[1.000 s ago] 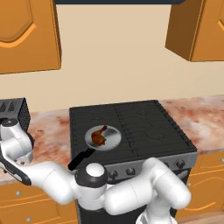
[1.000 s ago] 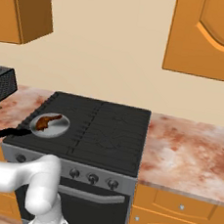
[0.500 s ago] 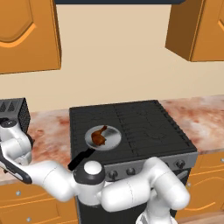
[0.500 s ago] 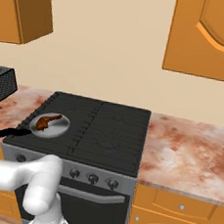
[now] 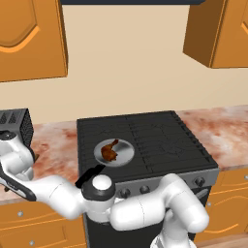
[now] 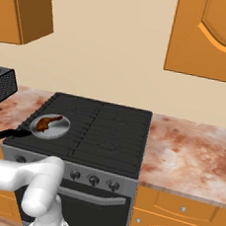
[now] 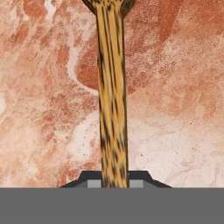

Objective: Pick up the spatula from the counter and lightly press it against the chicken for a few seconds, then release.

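Legible text: none.
Stove front [image 6: 93, 180], toaster [image 6: 1, 85], cabinet doors [image 6: 213, 37], counter [image 7: 175, 87] checked; no lettering, numerals or marks resolve on any.

I see black stove [image 5: 155, 140] set in marbled counter [image 6: 194, 154], grey pan [image 5: 125, 154] on front-left burner, dark toaster [image 6: 1, 85] at far left of counter, orange cabinets [image 6: 213, 37] overhead.
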